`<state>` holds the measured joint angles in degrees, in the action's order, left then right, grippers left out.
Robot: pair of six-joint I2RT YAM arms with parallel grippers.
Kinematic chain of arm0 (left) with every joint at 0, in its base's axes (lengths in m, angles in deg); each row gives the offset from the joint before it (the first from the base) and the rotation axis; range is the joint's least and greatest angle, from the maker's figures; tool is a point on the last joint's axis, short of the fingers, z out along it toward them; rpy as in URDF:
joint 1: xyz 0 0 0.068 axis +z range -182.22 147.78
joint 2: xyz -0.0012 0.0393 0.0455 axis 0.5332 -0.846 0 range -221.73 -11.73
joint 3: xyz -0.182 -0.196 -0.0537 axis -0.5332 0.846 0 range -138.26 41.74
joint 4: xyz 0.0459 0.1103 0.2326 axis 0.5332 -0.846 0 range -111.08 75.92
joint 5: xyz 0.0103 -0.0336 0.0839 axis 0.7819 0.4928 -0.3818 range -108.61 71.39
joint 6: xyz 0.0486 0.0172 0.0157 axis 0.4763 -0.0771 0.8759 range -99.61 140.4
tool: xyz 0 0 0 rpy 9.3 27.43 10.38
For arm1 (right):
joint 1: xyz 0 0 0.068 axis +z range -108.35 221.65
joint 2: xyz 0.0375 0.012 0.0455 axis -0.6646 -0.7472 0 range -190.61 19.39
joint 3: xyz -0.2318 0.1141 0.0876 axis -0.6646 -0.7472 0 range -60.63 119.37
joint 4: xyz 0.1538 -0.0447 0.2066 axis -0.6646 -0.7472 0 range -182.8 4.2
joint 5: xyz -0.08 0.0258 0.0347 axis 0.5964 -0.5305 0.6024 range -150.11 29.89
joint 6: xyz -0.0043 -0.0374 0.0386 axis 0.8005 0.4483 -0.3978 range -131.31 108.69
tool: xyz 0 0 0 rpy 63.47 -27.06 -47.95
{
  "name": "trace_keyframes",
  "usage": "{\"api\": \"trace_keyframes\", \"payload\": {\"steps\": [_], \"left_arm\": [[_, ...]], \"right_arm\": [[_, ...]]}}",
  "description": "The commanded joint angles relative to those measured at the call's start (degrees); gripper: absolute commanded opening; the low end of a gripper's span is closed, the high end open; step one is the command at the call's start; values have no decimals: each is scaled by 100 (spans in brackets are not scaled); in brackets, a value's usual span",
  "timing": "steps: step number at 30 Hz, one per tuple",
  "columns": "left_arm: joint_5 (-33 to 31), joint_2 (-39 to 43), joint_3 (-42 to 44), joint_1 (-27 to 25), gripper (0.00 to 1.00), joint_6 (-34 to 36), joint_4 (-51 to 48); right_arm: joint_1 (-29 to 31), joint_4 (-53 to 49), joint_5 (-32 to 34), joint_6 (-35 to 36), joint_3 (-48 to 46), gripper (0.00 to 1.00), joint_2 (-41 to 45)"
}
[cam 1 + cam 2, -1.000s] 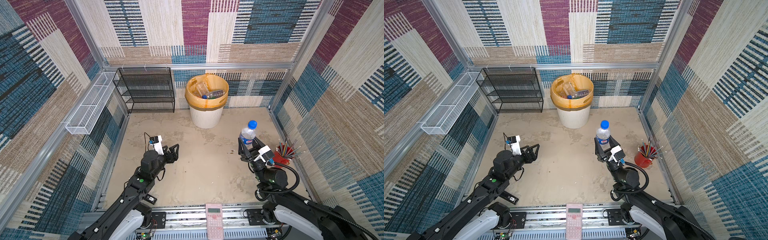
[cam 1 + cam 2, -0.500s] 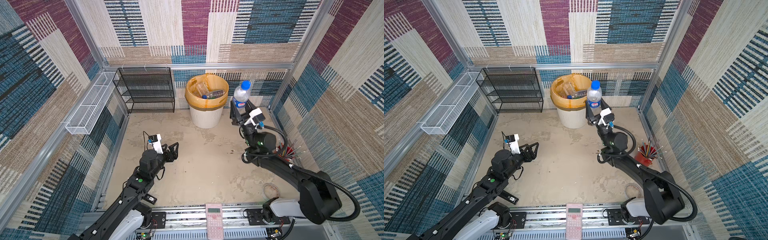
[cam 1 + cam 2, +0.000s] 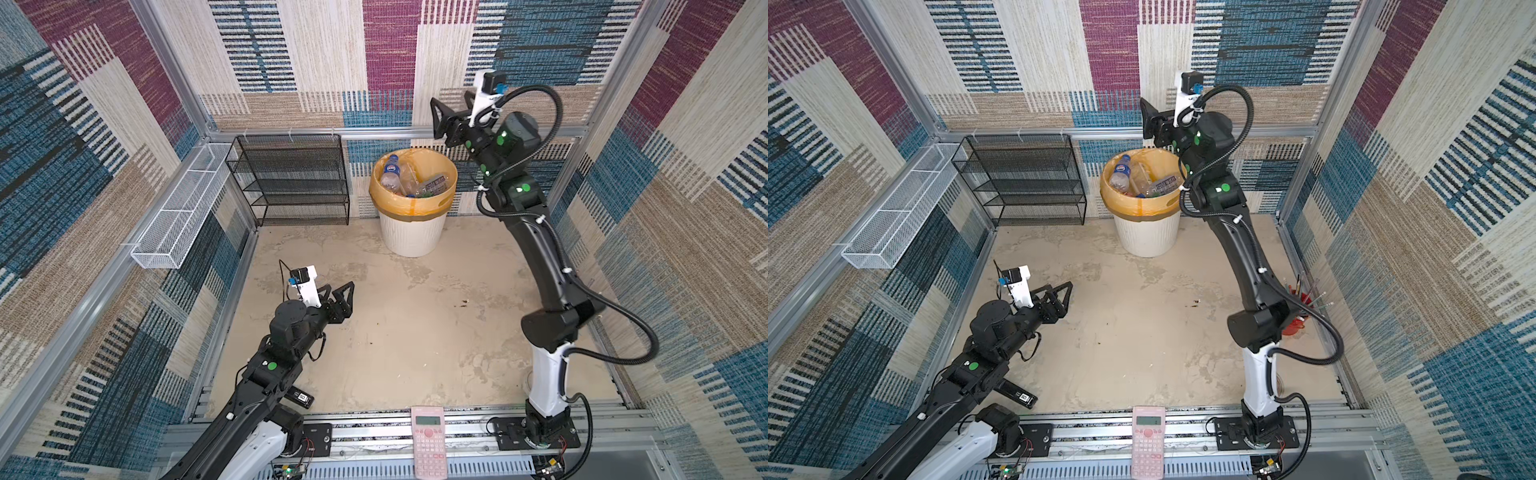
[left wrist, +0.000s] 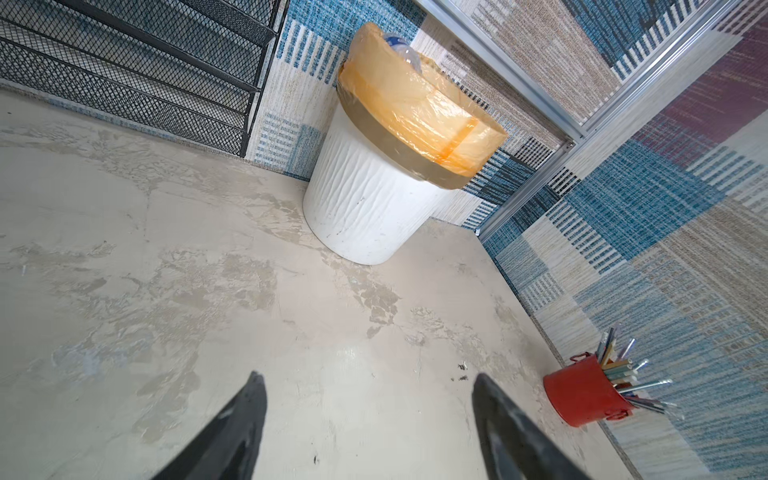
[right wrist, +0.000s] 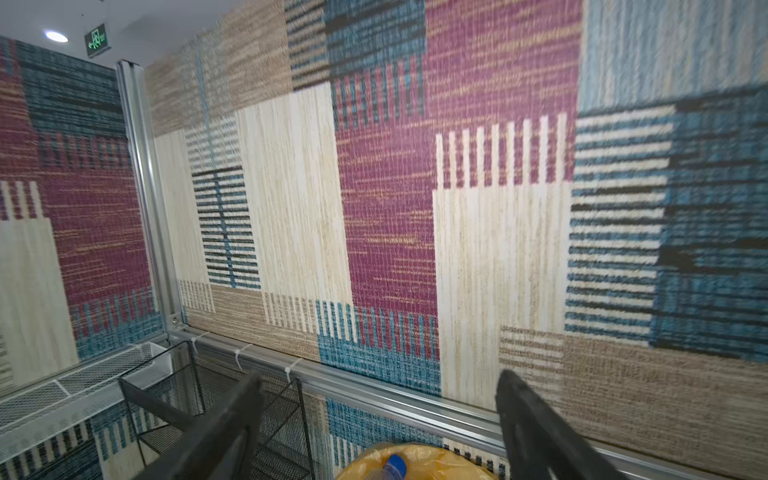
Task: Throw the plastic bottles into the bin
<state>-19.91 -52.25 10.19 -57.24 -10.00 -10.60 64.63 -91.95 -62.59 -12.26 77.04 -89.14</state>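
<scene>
**Bin** (image 3: 411,237): round, white and ribbed, lined with a translucent orange-yellow bag folded over the rim. It stands upright on the beige surface (image 3: 415,332) against the back wall, just beside the black mesh shelf rack (image 3: 291,178).

**Plastic bottles** (image 3: 426,187): a heap of mostly clear ones, all inside the bin, lying crosswise on one another. The count cannot be told. On top is a blue-capped bottle (image 3: 391,168) with a blue label, leaning on the bin's inner left side in both top views.

**Right pincer** (image 3: 436,120): raised high on an outstretched arm, above the bin's right rim. It is released: the right wrist view shows the jaws wide apart with nothing between them. That view faces the patterned back wall, with the bag's edge and a blue cap low in the picture.

**Left pincer** (image 4: 365,386): low over the surface at front left, well apart from the bin and pointed toward it. It is released and empty, with bare surface showing between its two fingers.

**Sundries:**
- White wire basket (image 3: 178,224), hung on the left wall.
- Red cup of pencils (image 4: 582,395), on the surface by the right wall.
- Pink calculator (image 3: 428,440), on the front rail.
</scene>
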Motion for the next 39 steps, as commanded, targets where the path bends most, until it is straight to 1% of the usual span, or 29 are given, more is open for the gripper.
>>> {"api": "trace_keyframes", "payload": {"steps": [1, 2, 4, 5, 9, 13, 17, 19, 22, 25, 28, 31, 36, 39], "left_arm": [[-47, 102, -18, 6, 79, 198, -64], [-60, 134, -7, 12, 79, 192, -59], [-87, 170, 15, 15, 79, 216, -51], [-97, 184, 23, 14, 79, 232, -59], [-172, 183, 104, 16, 80, 306, -30], [-333, 167, 216, 20, 80, 438, 94], [-727, 123, 314, 32, 81, 826, 282], [-992, 68, 385, 49, 83, 1114, 503], [-1560, -124, 556, 123, 86, 1629, 1022], [-2144, -511, 771, 323, 90, 2045, 1693], [-2604, -952, 940, 594, 91, 2283, 2304], [-2893, -1374, 1171, 867, 93, 2396, 2945], [-2976, -2007, 1503, 1318, 95, 2248, 3590], [-2607, -2457, 1780, 1651, 97, 2198, 4335]], "right_arm": [[31, 1427, 91, 124, -1535, 82, 1243], [31, 1545, 151, 147, -1885, 81, 1501], [31, 1340, 296, 192, -2365, 80, 1880], [30, 1351, 359, 185, -2751, 79, 2087], [9, 1211, 663, 46, -4492, 78, 2747], [-183, 1193, 709, -445, -6386, 77, 3178], [-482, 1448, 719, -844, -8088, 77, 3517], [-708, 1576, 693, -930, -8726, 76, 3625], [-1108, 1799, 584, -943, -9405, 76, 3726], [-1376, 2474, 596, -639, -10094, 75, 3956], [-1515, 3684, 846, 13, -10985, 82, 4311], [-1771, 4556, 905, 341, -11618, 88, 4450], [-2096, 6225, 902, 448, -12501, 88, 4268], [-2218, 7049, 726, 324, -12709, 89, 3800]]}}
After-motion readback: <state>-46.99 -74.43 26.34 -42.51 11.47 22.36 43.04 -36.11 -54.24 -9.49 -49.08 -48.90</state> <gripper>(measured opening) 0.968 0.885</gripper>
